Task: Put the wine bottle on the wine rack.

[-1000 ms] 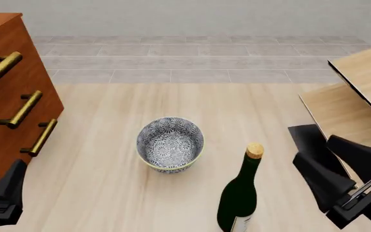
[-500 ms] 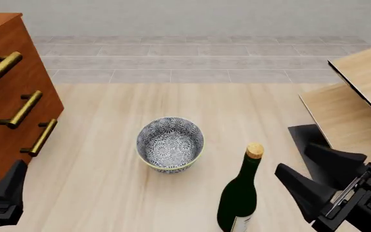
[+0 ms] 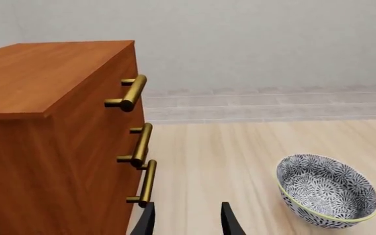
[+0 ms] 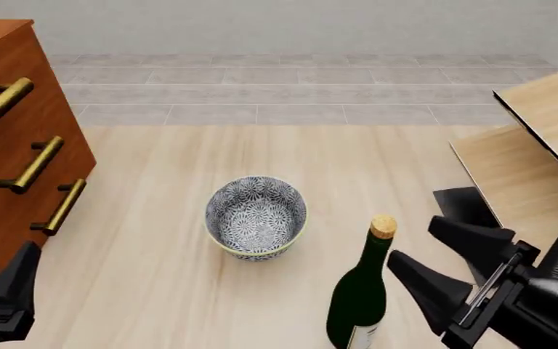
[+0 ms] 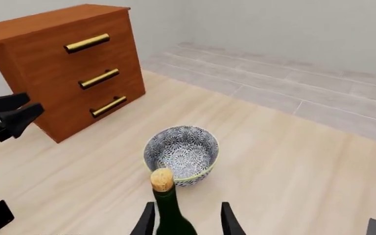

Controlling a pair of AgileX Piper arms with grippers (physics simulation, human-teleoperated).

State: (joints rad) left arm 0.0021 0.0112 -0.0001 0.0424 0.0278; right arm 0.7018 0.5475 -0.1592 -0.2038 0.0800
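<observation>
Upright near the table's near edge, a little right of its middle, stands the tall dark green glass wine bottle with its slim neck, tan cork stopper and a pale label just showing at the base. Just to its right, the right arm's black gripper is spread wide, one finger close beside the bottle's shoulder and the other further right; neither touches the glass. In the right wrist view the bottle's neck rises between the two parted fingertips of that gripper, with a gap on each side.

Further back, toward the middle of the table, sits the round blue-and-white patterned bowl, apart from the bottle. Along the table's left edge stands the reddish-brown wooden drawer cabinet with three brass bar handles.

At the right edge, the pale-wood wine rack, built of flat slanted boards with dark edges, holds nothing visible; a black panel lies at its foot.

The left arm's black gripper hangs at the near left corner, beside the cabinet's front. In the left wrist view its fingers stand apart with only bare tabletop between them.
</observation>
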